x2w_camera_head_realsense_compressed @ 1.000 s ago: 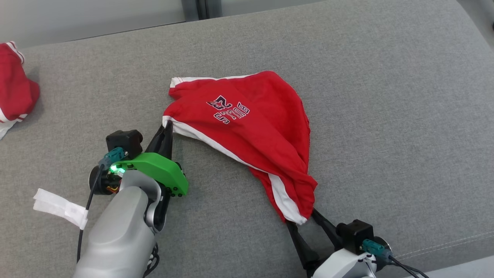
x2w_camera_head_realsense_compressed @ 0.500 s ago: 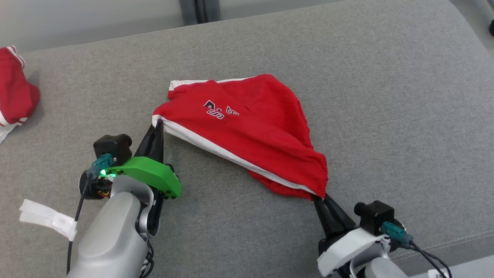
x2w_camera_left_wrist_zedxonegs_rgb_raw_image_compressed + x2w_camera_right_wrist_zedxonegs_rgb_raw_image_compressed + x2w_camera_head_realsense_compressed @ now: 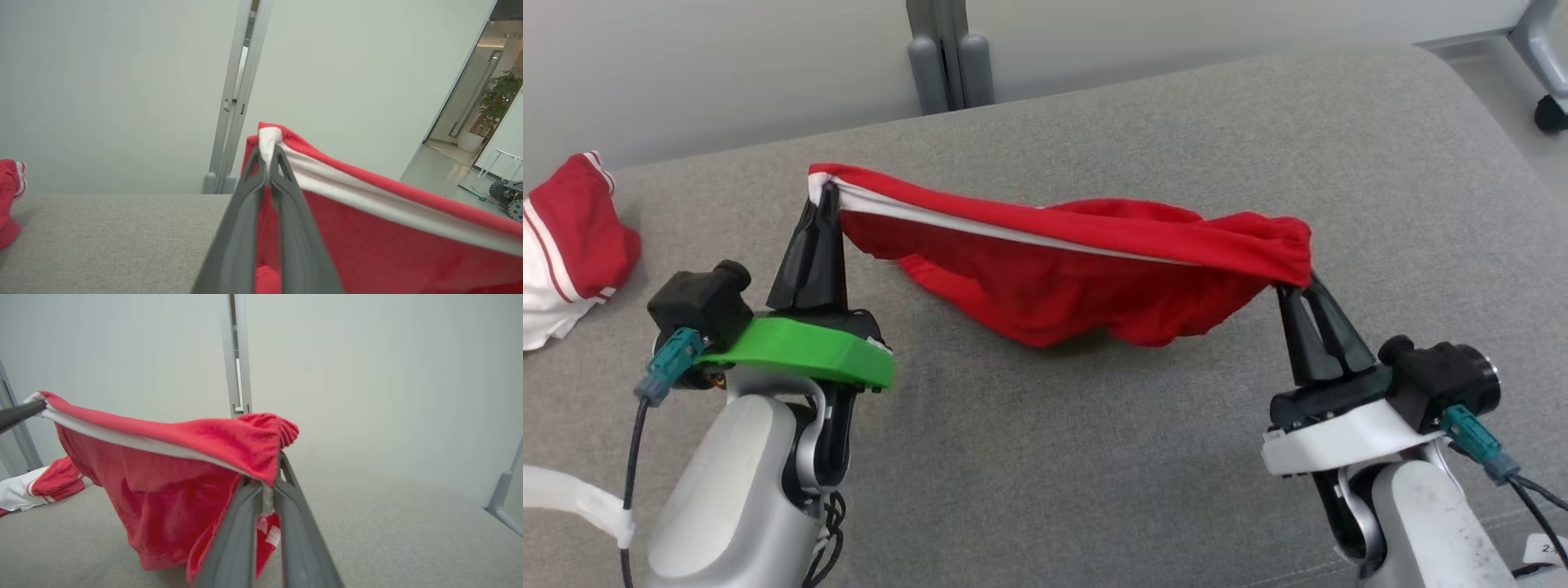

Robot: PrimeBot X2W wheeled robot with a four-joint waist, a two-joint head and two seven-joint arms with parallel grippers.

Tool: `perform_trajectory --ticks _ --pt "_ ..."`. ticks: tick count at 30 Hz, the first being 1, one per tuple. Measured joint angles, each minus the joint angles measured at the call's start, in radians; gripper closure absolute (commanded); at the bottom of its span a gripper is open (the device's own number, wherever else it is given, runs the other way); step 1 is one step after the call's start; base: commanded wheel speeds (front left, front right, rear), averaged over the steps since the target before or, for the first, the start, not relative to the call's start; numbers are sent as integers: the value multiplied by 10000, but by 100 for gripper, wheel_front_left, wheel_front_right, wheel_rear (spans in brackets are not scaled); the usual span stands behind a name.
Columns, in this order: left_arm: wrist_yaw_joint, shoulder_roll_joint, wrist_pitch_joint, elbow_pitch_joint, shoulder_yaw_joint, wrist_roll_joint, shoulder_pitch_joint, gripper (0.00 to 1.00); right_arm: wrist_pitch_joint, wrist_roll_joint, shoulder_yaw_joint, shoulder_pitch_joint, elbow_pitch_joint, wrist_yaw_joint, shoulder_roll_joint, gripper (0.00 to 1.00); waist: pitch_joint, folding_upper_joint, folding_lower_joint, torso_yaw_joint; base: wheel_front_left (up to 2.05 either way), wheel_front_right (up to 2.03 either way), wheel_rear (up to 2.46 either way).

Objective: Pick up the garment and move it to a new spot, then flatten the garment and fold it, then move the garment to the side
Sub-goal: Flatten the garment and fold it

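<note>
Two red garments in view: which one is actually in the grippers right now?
The red garment stretched between the left gripper and right gripper, each shut on an end. The other garment lies bunched on the grey cushion at far left.

The gathered end of the garment [image 3: 1062, 269] covers the tips of the right gripper [image 3: 1300, 284]. A second red-and-white cloth [image 3: 568, 237] is cut by the head view's left edge (as is a caster [image 3: 1550, 114], at right); its kind cannot be told.

1. An office or lab interior: pale partition walls [image 3: 102, 81] joined by a metal post [image 3: 235, 102].
2. A glass door [image 3: 470, 94] and potted plant [image 3: 500, 98] beyond (a corridor, it seems).
3. A wheeled machine [image 3: 506, 196] on the shiny floor [image 3: 445, 179].
</note>
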Motion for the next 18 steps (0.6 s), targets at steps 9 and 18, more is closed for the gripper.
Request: perform_trajectory --ticks 9,18 --pt "763 606 -23 -4057 284 972 415 100 88 -673 -606 -160 -2495 4 -619 100 -877 0 0 69 0 0 0" --pt "1569 1478 1298 -7315 263 2082 348 100 1114 -1091 -1097 -71 -5386 2 -922 100 -879 0 0 291 0 0 0"
